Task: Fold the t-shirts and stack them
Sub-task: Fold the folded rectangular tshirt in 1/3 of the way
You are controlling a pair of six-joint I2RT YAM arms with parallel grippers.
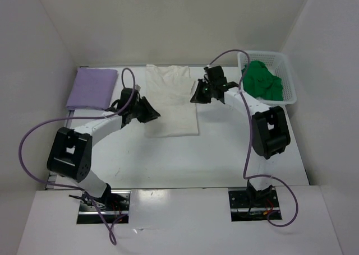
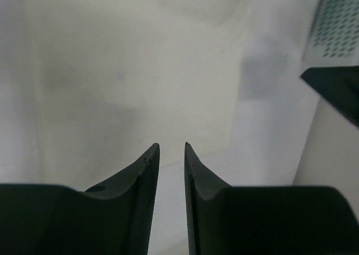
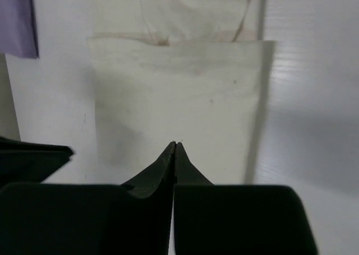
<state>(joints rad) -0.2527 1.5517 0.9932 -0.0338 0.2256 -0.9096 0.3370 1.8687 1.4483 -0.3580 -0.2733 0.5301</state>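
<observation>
On white table [image 1: 224, 154], mid-far: cream t-shirt [image 1: 171, 106] flat, part-folded, between both grippers. At far-left corner, lavender t-shirt [image 1: 92, 88] folded; far right, green t-shirt [image 1: 262, 80] bunched in basket [image 1: 290, 95]. Bare table on near side of cream t-shirt. I see left gripper [image 2: 171, 147] at its left edge, jaws slightly apart, nothing between; right gripper [image 3: 174, 144] at right edge, tips pressed together, empty

a white plastic lattice basket [image 1: 289, 82] sits just right of the right jaws, at the far right corner of the white surface [image 1: 168, 160], well apart from the left jaws. plain white walls [image 1: 168, 25] stand beyond both jaws.
</observation>
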